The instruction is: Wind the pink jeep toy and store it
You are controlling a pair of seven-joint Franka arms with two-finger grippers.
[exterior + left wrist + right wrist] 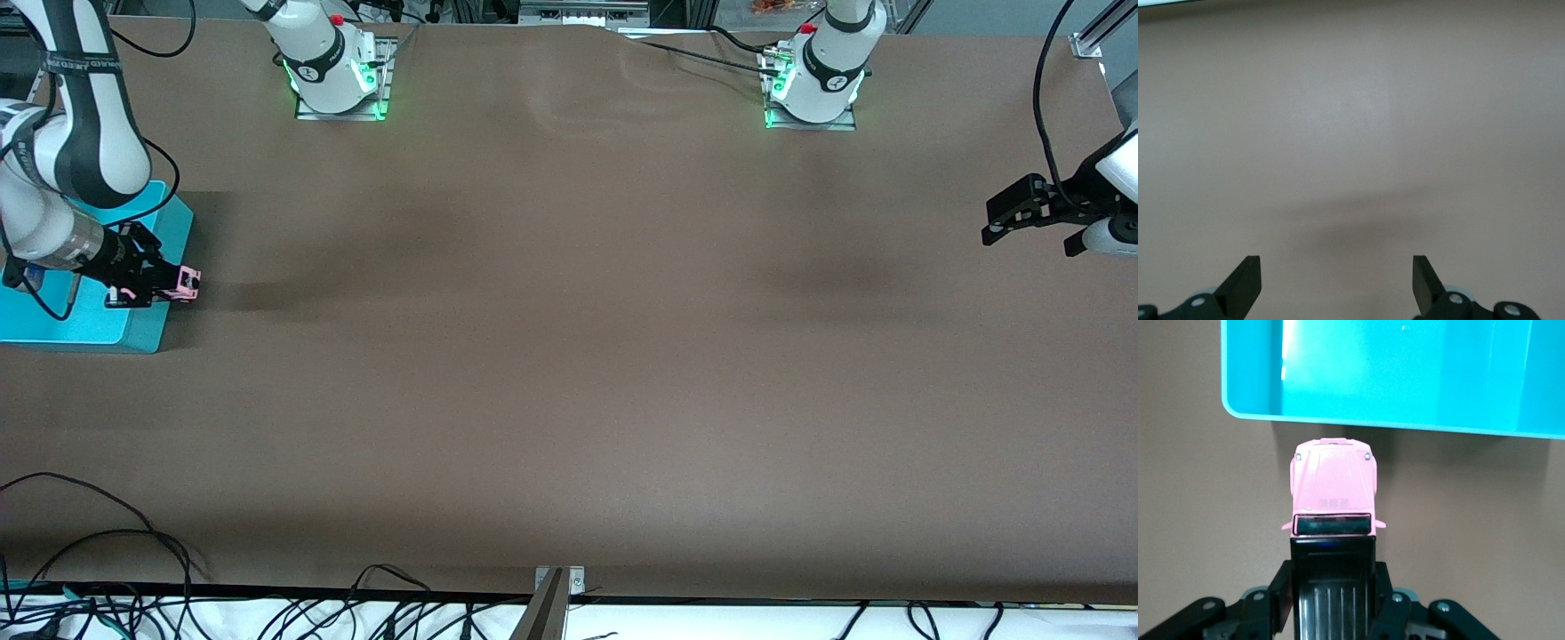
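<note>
The pink jeep toy (187,283) is gripped by its black rear section in my right gripper (164,283), up in the air over the edge of the turquoise bin (98,324) at the right arm's end of the table. In the right wrist view the jeep (1333,487) sticks out of the right gripper (1333,580), its pink hood pointing at the bin's rim (1371,425), with bare table under it. My left gripper (994,222) hangs open and empty over the left arm's end of the table. The left wrist view shows this gripper (1337,277) over bare brown table.
The brown table cover (569,356) fills most of the front view. The two arm bases (333,71) (813,80) stand along the table edge farthest from the front camera. Loose cables (107,551) lie at the near edge.
</note>
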